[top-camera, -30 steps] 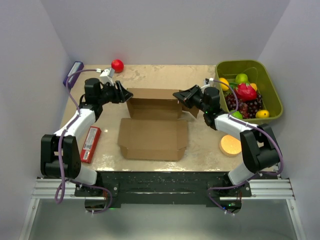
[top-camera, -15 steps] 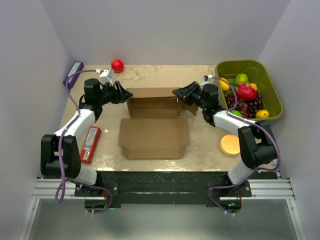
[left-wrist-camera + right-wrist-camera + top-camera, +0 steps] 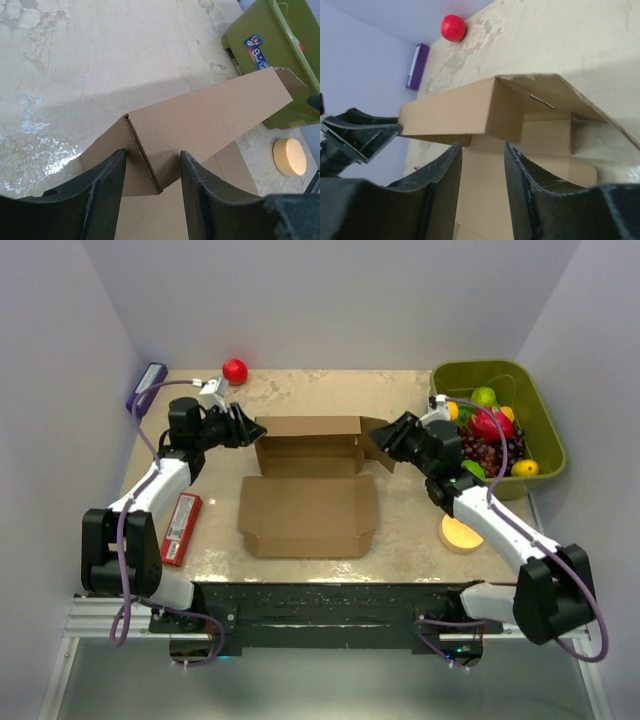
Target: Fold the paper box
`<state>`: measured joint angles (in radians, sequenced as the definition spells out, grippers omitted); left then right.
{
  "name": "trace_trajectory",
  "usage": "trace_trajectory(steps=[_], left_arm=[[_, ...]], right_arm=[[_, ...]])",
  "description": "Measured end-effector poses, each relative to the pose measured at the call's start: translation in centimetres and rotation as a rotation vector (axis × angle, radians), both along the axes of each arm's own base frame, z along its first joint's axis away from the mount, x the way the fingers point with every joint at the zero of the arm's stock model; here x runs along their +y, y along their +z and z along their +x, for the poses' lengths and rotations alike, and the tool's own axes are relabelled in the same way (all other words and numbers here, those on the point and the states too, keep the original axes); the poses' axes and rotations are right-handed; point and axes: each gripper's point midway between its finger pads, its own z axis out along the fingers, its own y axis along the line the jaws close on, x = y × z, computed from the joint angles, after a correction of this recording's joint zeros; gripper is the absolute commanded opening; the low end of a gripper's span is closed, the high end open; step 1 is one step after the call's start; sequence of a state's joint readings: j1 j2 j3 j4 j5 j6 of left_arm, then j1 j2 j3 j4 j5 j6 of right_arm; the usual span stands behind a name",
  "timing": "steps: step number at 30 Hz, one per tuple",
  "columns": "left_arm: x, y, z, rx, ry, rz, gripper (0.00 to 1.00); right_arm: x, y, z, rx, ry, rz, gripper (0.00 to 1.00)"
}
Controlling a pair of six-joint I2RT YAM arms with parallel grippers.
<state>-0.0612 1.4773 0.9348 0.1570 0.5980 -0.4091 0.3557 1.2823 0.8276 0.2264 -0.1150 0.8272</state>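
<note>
Left gripper (image 3: 243, 428) half open at the 9 o'clock end of the paper box (image 3: 308, 502). Right gripper (image 3: 388, 437) half open by its 3 o'clock flap. Box sits mid-table, back wall raised, front panel flat toward 6. Green bin (image 3: 480, 365) at 2 o'clock. Red packet (image 3: 181, 527) at 8, print unreadable.
Left wrist: fingers (image 3: 102, 190) straddle a folded cardboard corner, not clamped. Bin sticker (image 3: 255, 46) starts "B", rest too small.
Right wrist: fingers (image 3: 435, 200) apart, box ahead, nothing held.
</note>
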Motion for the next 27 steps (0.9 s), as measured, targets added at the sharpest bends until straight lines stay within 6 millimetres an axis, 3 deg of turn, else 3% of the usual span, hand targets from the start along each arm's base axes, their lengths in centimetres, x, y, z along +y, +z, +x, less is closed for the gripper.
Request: trace_trajectory(steps=[1,3,10,12,16,18,27], left_arm=[[0.0,0.0,0.0,0.0,0.0,0.0,0.51],[0.0,0.0,0.0,0.0,0.002,0.001,0.51],[0.1,-0.1,0.1,0.0,0.006,0.006,0.51],[0.1,-0.1,0.1,0.0,0.006,0.007,0.51],[0.2,-0.1,0.1,-0.001,0.008,0.01,0.51],[0.2,-0.1,0.1,-0.001,0.008,0.01,0.51],[0.2,-0.1,0.1,-0.001,0.008,0.011,0.51]], right_arm=[[-0.4,-0.2,-0.6,-0.01,-0.01,-0.024,0.18],[-0.5,-1.1,-1.6,-0.006,-0.015,-0.091,0.13],[3.3,-6.5,-4.8,0.062,0.062,-0.335,0.05],[2.7,-8.7,-4.2,0.107,0.031,-0.387,0.0],[1.6,-12.9,-3.0,0.206,-0.017,-0.49,0.0],[1.3,-14.1,-2.3,0.232,-0.035,-0.528,0.0],[-1.0,-15.1,1.3,0.251,-0.139,-0.557,0.0]])
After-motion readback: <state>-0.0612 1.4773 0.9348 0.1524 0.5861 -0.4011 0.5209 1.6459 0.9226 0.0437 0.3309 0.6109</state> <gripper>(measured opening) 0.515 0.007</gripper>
